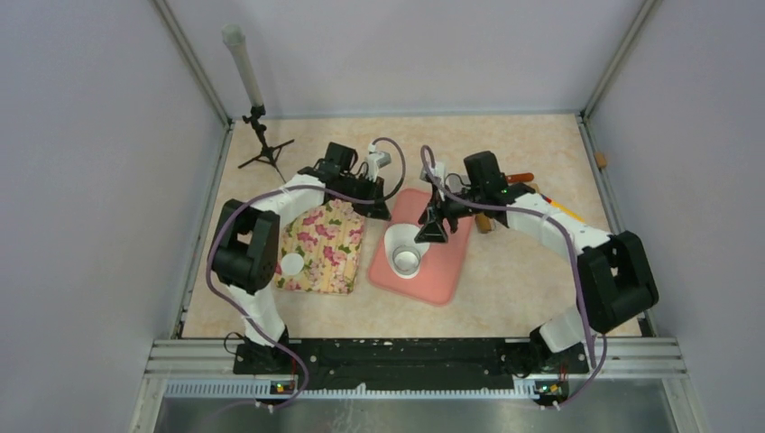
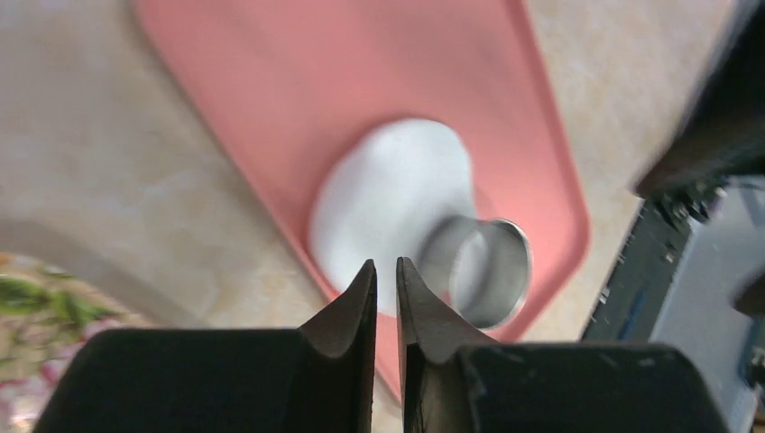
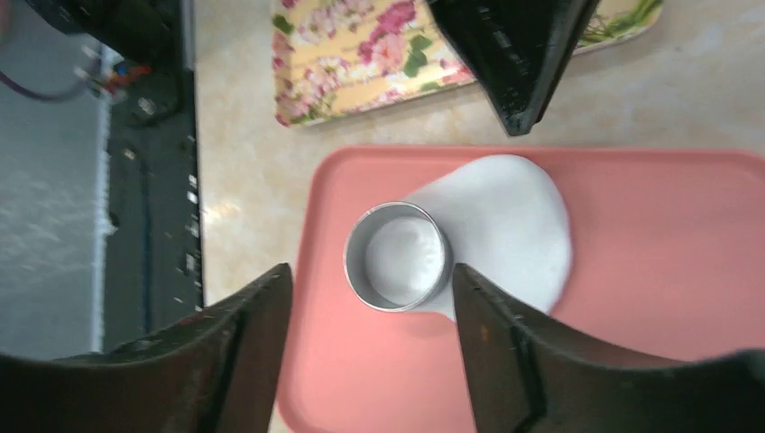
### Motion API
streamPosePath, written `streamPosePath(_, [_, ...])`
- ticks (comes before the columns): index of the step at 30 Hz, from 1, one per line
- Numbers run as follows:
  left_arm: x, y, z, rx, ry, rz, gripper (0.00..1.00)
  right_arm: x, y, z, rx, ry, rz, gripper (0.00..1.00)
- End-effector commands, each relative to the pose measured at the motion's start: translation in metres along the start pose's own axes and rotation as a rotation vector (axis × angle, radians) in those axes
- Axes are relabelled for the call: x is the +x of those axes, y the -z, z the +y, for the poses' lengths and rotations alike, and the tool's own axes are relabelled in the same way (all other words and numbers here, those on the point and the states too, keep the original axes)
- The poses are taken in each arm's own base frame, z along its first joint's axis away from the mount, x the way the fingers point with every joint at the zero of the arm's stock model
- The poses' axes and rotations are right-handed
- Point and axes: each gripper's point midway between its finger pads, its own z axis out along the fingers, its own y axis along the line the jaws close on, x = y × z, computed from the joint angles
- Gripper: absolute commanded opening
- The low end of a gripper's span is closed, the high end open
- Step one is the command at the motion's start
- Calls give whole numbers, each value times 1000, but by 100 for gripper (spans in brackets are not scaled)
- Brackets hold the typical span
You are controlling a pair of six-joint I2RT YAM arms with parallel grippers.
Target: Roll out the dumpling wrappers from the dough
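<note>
The dough (image 1: pixel 397 240) is lying on the pink board (image 1: pixel 444 271), toward the board's near left corner. A metal ring cutter (image 1: pixel 408 262) is sitting on the dough's near end, close to the board's rim. Bare pink is being left open on the far and right parts of the board. A flowered tray (image 1: pixel 327 244) is lying just beside the board's left edge, with a thin strip of table (image 1: pixel 541 289) between them.

The right gripper (image 3: pixel 370 271) is being held above the ring cutter with its fingers wide apart, and nothing is being touched by them. The left gripper (image 2: pixel 385 266) is being held over the board's far left edge. Its fingers are almost together, with a thin slit between them, and nothing is being gripped.

Only in the top view is one dumpling wrapper (image 1: pixel 292 264) being shown, lying on the tray's near left part beside the left arm. In the right wrist view white dough is being seen inside the ring. The left wrist view is being blurred.
</note>
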Motion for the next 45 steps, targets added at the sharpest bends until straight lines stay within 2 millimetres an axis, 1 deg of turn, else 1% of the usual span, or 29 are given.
streamPosePath(1, [-16,-9,49,-181,30,-5,14,0,11,3,101,377,114,69])
streamPosePath(3, [-18,-16,61,-198,38,21,17,3,8,5,117,525,147,74])
streamPosePath(6, [-32,-20,72,-222,30,25,21,4,1,10,129,668,178,79])
streamPosePath(7, [-35,-23,76,-227,30,25,22,2,-1,11,126,695,182,79])
streamPosePath(11, [-50,-31,78,-206,44,13,28,-5,-8,13,106,702,184,79])
streamPosePath(13, [-51,-36,76,-194,88,17,32,-4,-12,12,99,715,201,79])
streamPosePath(16, [-45,-46,81,-217,104,44,33,9,-18,11,82,750,266,79])
streamPosePath(18, [-39,-52,86,-254,111,67,35,16,-21,10,72,770,306,79])
streamPosePath(20, [-35,-55,90,-277,123,76,42,18,-24,13,58,776,327,79])
streamPosePath(22, [-33,-58,98,-315,137,84,43,18,-26,17,44,775,333,80])
streamPosePath(23, [-31,-59,101,-336,143,88,42,17,-28,20,39,776,334,80])
streamPosePath(25, [-28,-60,109,-368,157,94,37,17,-30,24,34,779,343,80])
streamPosePath(27, [-26,-61,114,-398,173,96,22,18,-33,25,39,787,363,80])
streamPosePath(31, [-22,-63,119,-429,215,98,10,22,-38,23,37,791,404,80])
streamPosePath(33, [-20,-62,122,-458,245,94,7,25,-42,23,20,780,418,80])
streamPosePath(35, [-18,-61,124,-479,265,90,6,25,-45,23,9,758,416,80])
streamPosePath(37, [-16,-60,125,-491,279,87,2,23,-49,24,4,727,409,80])
streamPosePath(39, [-11,-58,126,-500,292,90,0,21,-53,26,8,671,386,80])
streamPosePath(41, [-8,-56,127,-521,306,88,0,19,-58,25,33,616,358,80])
streamPosePath(43, [-5,-54,127,-533,313,89,0,21,-60,25,40,576,341,80])
streamPosePath(45, [-4,-52,127,-539,313,82,0,29,-61,25,38,566,340,80])
